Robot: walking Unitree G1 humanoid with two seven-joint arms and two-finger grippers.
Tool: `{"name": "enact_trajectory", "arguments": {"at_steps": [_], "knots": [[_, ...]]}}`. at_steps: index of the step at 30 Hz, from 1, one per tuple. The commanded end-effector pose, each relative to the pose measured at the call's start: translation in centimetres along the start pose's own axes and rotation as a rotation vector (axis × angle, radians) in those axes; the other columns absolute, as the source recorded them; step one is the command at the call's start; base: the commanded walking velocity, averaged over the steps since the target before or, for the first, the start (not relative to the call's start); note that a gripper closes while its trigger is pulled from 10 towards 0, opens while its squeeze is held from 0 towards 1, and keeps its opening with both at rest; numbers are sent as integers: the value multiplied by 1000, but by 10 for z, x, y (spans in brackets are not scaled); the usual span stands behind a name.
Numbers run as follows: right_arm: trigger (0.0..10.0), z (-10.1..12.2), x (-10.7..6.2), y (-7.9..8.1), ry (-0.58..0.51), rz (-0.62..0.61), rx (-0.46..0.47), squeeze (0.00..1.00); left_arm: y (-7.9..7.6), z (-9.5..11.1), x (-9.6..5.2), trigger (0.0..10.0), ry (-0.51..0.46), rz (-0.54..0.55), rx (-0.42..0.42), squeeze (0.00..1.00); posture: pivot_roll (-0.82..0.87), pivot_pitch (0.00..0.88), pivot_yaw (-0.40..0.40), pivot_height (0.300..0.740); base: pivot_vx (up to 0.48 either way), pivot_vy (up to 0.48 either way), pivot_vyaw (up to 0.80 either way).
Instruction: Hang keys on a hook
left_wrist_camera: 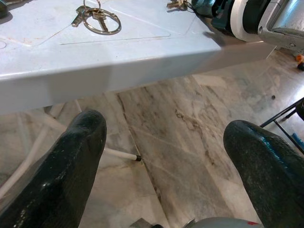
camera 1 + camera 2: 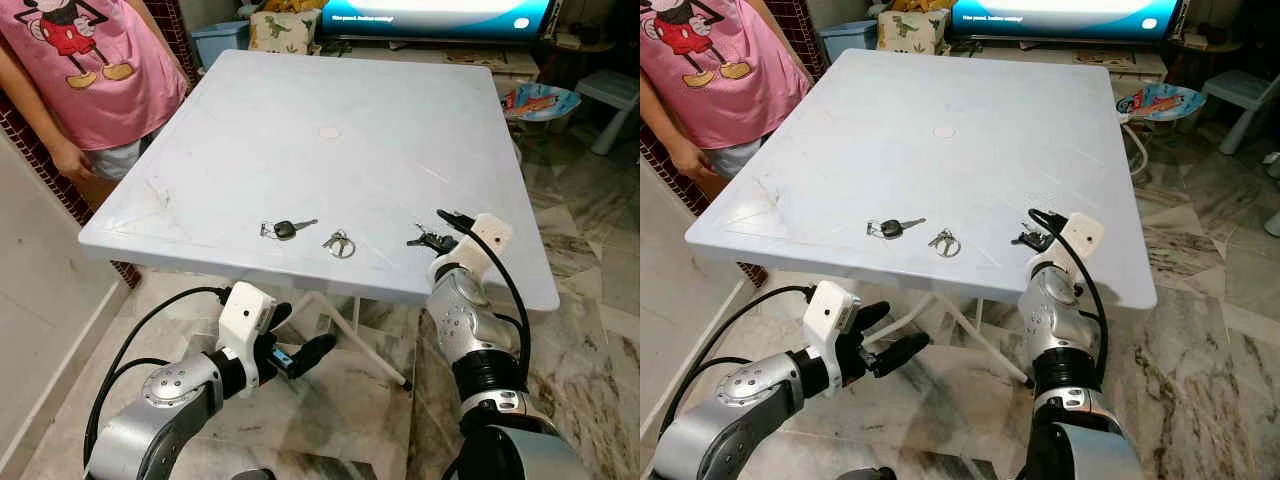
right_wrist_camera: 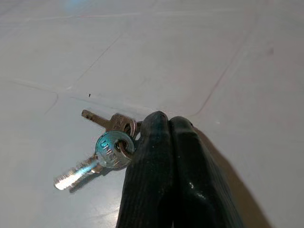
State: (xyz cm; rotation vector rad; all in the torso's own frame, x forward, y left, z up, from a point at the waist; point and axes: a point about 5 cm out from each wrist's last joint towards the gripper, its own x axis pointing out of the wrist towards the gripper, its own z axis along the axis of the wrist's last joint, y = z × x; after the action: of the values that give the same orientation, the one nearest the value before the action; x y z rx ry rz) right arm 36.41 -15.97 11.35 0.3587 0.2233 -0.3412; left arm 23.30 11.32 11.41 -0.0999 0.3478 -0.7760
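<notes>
At table's near right edge: right gripper pinched closed on small silver key bunch.
Keys rest on pale blue plastic table; left gripper spread wide, empty, below tabletop.

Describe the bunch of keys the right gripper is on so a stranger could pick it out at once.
Start at the white table and follow its near edge to the robot's right. Three key sets lie along it: a black-headed key, a ring of keys in the middle, and the small silver key bunch. Only that last one sits at the tips of the right gripper, shut beside it.
</notes>
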Motion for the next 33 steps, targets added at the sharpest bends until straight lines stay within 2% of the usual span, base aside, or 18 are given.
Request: {"name": "enact_trajectory", "arguments": {"at_steps": [1, 9, 17, 18, 19, 20, 21, 22, 24, 25, 26, 27, 33], "knots": [[0, 4, 1, -4, -42, -3, -88, 0, 3, 0, 0, 10000, -1, 21, 9, 0, 117, 109, 42, 740, 0, 0, 0], [0, 22, -3, 10, -205, 90, -318, 0, 4, 1, 0, 10000, -4, 30, 10, 0, 117, 109, 42, 740, 0, 0, 0], [0, 18, -8, 18, -212, 131, -348, 0, 4, 1, 1, 10000, -3, 29, 12, 0, 113, 110, 42, 740, 0, 0, 0], [863, 17, -9, 19, -205, 133, -344, 0, 4, 1, 0, 10000, -3, 30, 11, 0, 113, 110, 42, 740, 0, 0, 0], [3961, 14, -10, 19, -183, 133, -327, 43, 4, 1, 0, 10000, -2, 30, 12, 0, 113, 110, 42, 740, 0, 0, 0], [7176, 12, -12, 19, -170, 133, -318, 631, 4, 1, 0, 10000, -1, 29, 12, 0, 113, 110, 42, 740, 0, 0, 0], [7176, 11, -12, 19, -162, 133, -314, 631, 4, 0, 0, 10000, -1, 29, 12, 0, 110, 111, 41, 740, 0, 0, 0], [10000, 8, -15, 21, -154, 151, -314, 745, 4, 0, 1, 10000, 0, 27, 12, 0, 110, 111, 41, 740, 0, 0, 0], [10000, 6, -19, 23, -147, 165, -307, 725, 4, 0, 1, 10000, 0, 26, 13, 0, 110, 111, 41, 740, 0, 0, 0], [10000, 4, -22, 22, -142, 157, -294, 941, 3, 0, 1, 10000, -1, 24, 13, 0, 110, 110, 41, 740, 0, 0, 0], [10000, 4, -23, 22, -141, 152, -290, 941, 3, 0, 1, 10000, -1, 23, 13, 0, 110, 110, 41, 740, 0, 0, 0], [10000, 4, -24, 22, -134, 154, -277, 1000, 3, 0, 1, 10000, -1, 23, 13, 0, 110, 110, 41, 740, 0, 0, 0], [10000, -4, -30, 21, -80, 131, -170, 1000, 2, 0, 2, 10000, -3, 17, 13, 0, 107, 106, 41, 740, 0, 0, 0]]}}
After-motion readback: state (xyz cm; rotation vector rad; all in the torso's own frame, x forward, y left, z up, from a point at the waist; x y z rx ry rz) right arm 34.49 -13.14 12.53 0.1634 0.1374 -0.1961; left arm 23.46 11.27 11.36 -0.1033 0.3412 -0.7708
